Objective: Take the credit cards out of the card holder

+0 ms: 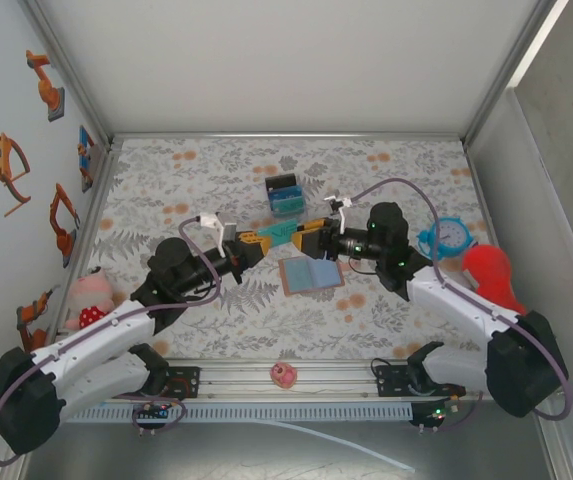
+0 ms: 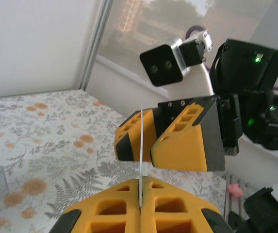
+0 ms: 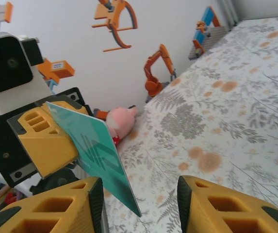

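A teal credit card [image 1: 278,233] hangs in the air between the two grippers. My left gripper [image 1: 262,240] is shut on one end of it. From the left wrist the card [image 2: 141,141] shows edge-on, pinched between the yellow fingers [image 2: 114,213]. My right gripper [image 1: 304,232] faces it with jaws open. Seen from the right wrist, the card [image 3: 97,155] lies close to the left of my right gripper's [image 3: 139,196] two fingers, with a wide gap to the other finger. The brown card holder [image 1: 311,274] lies open on the table just below the grippers, its blue-grey lining up.
A small black box [image 1: 286,194] with blue and teal contents stands behind the grippers. A teal alarm clock [image 1: 451,236] and a red object [image 1: 493,275] sit at the right. A pink plush [image 1: 91,298] lies at the left wall, and a small pink item [image 1: 284,375] on the front rail.
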